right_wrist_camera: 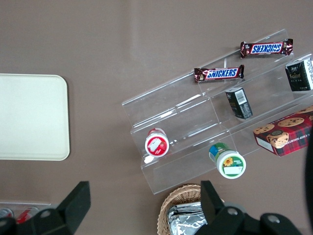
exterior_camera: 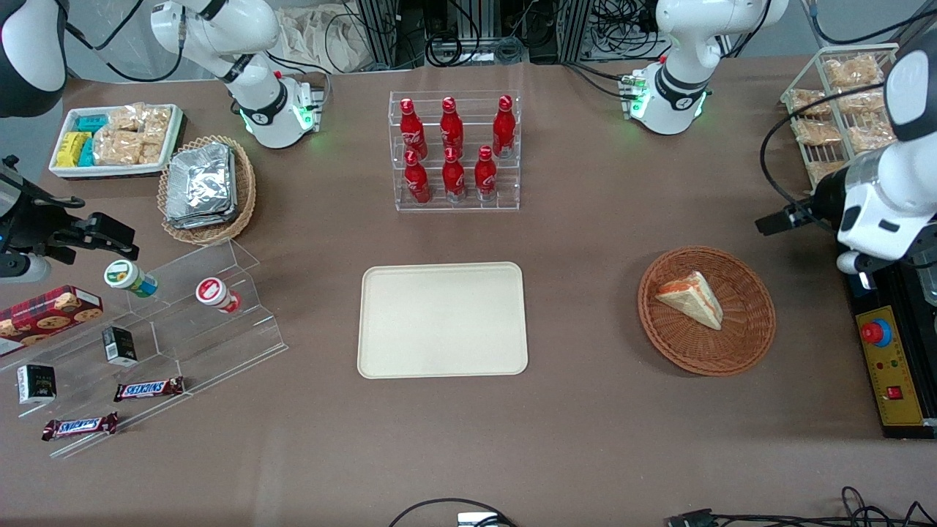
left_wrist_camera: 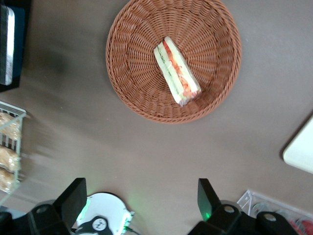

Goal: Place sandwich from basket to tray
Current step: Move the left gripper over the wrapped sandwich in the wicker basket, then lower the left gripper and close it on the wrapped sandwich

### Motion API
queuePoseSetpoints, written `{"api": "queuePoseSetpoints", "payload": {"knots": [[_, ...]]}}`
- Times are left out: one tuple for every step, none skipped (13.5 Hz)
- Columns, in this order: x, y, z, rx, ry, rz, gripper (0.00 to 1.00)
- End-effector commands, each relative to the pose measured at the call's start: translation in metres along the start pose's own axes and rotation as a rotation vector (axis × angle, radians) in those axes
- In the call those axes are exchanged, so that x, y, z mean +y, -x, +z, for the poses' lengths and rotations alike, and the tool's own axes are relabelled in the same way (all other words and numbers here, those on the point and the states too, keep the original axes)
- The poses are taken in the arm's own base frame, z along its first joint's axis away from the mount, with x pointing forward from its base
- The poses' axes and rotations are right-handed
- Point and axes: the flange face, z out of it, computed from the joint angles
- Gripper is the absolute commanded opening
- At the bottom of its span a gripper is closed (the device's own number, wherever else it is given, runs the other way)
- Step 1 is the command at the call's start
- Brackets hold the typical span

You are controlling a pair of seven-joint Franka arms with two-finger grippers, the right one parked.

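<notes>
Front view first: we see the sandwich (exterior_camera: pixel 692 298) lying in the basket (exterior_camera: pixel 739 351), a little off the bowl's middle and clear of its woven rim all round. The basket sits on the brown bench (exterior_camera: pixel 585 439) toward the working arm's end, and the tray (exterior_camera: pixel 442 320) lies flat at the middle of the bench, well apart from it. Between the two we find only bare bench. The bottle rack (exterior_camera: pixel 455 150) stands farther from the front camera than the tray, with a strip of bench between them. The wire rack of snacks (exterior_camera: pixel 842 110) and the yellow control box (exterior_camera: pixel 889 377) flank the bench edge at the working arm's end, near the basket but not touching it.

From the left wrist view we look down on the basket (left_wrist_camera: pixel 132 93) with the sandwich (left_wrist_camera: pixel 176 71) showing its orange-red and green layers. Our gripper (left_wrist_camera: pixel 142 198) hangs high above the bench, off the basket's rim on the side away from the front camera; its jaws stand wide apart and hold nothing, one fingertip (left_wrist_camera: pixel 73 196) well clear of the other. A corner of the tray (left_wrist_camera: pixel 301 152) shows too, with open bench between it and the wicker.
</notes>
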Motion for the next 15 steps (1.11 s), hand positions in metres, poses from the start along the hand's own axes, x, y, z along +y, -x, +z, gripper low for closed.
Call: {"api": "queuePoseSetpoints", "payload": {"knots": [[0.002,-0.02,0.025,-0.033,0.01,-0.064,1.0],[0.005,-0.028,0.04,-0.041,0.007,-0.09,1.0],[0.008,-0.037,0.055,-0.037,0.009,-0.11,1.0],[0.011,-0.047,0.068,-0.033,0.013,-0.14,1.0],[0.017,-0.057,0.082,-0.029,0.015,-0.171,1.0],[0.022,-0.065,0.096,-0.028,0.017,-0.184,1.0],[0.024,-0.072,0.111,-0.032,0.016,-0.187,1.0],[0.025,-0.075,0.123,-0.027,0.018,-0.189,1.0],[0.026,-0.079,0.142,-0.029,0.018,-0.195,1.0],[0.028,-0.085,0.16,-0.018,0.025,-0.22,1.0],[0.032,-0.09,0.174,-0.005,0.033,-0.245,1.0],[0.037,-0.094,0.192,-0.003,0.035,-0.258,1.0],[0.043,-0.098,0.206,-0.003,0.039,-0.275,1.0],[0.049,-0.099,0.22,-0.003,0.038,-0.296,1.0],[0.058,-0.097,0.23,0.0,0.037,-0.302,1.0]]}}
